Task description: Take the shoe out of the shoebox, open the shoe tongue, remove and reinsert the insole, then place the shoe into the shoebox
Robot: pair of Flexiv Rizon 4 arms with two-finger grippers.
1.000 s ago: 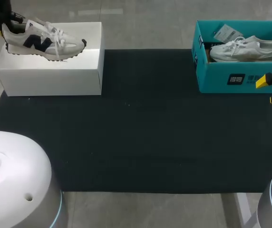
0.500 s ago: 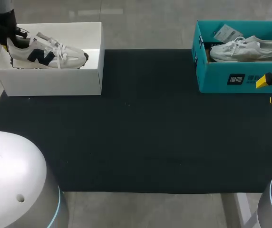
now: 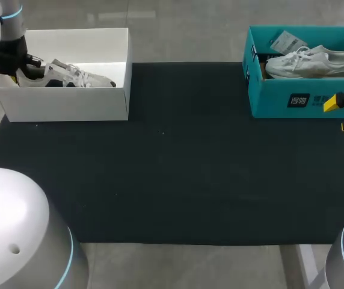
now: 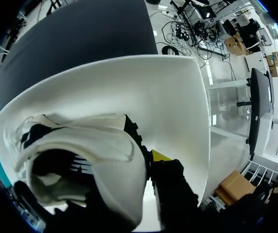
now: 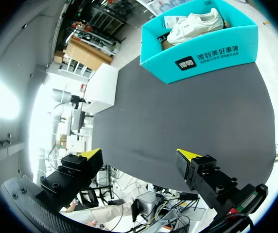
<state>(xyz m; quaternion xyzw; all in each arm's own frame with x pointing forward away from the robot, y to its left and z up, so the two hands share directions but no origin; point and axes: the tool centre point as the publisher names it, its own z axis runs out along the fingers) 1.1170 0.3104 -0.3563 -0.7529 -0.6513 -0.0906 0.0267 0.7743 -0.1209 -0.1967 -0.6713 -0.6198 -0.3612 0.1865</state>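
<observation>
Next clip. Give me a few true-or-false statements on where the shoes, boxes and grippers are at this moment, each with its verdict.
1. The white and navy sneaker is inside the white cardboard shoebox. True.
2. The all-white sneaker lies in the teal shoebox. True.
3. The right gripper is shut on the all-white sneaker. False: it is open and empty, over the black mat, apart from the teal shoebox.
4. The left gripper holds the white and navy sneaker by its toe. False: it holds the heel.
</observation>
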